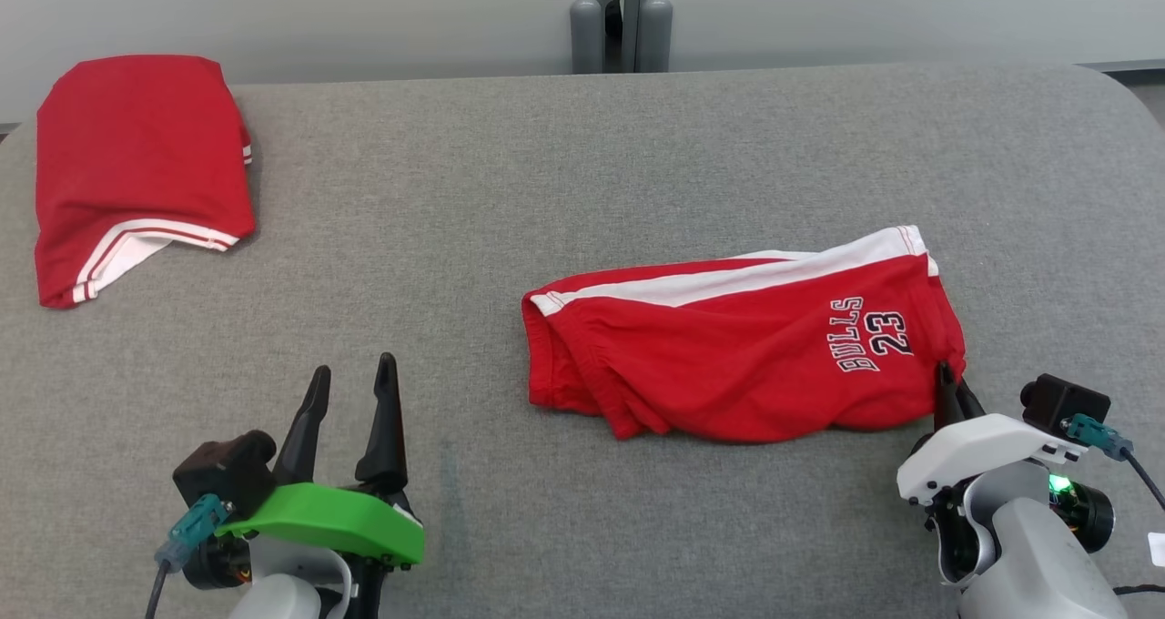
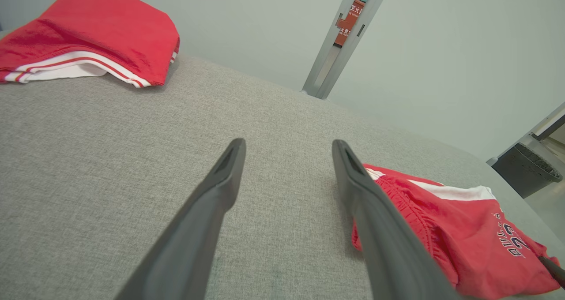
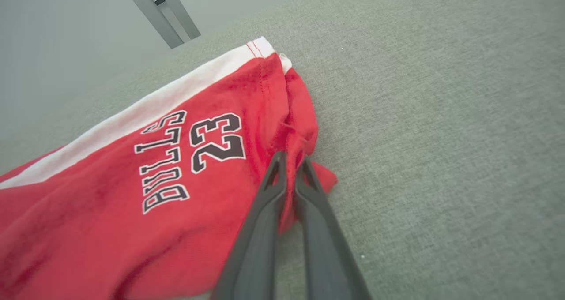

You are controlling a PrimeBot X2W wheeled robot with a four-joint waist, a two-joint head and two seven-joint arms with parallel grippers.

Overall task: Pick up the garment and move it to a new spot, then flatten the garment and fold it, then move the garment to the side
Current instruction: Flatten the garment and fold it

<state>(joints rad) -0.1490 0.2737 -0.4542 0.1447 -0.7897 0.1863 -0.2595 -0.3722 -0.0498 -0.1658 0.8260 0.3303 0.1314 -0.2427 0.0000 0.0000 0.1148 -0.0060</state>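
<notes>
at the far left corner of the grey counter lies a folded red garment with white and red striped trim, well apart from everything else. nearer to me on that side, the left hand hovers over bare cloth-covered surface with its two dark fingers spread wide and nothing between them. moving right, past the middle, the red shorts lie lengthwise on the counter, loosely doubled over, with a white side stripe along the far edge and a gathered waistband at the left end. on the right leg i can read "bulls" and "23" in dark letters outlined in white. at the right near corner of the shorts the right hand is pinched down tight on a bit of the leg hem, and the right wrist view shows red cloth caught between the narrow fingers. the fabric looks like a soft, light knit: i'd judge it will sag and drag from a single corner rather than lift flat, and it won't slip much on this rough cover. a second hold at the waistband end, close to where the left hand waits, seems the sensible place to spread it. a small red sign on the grey post behind carries characters too small to read.
</notes>
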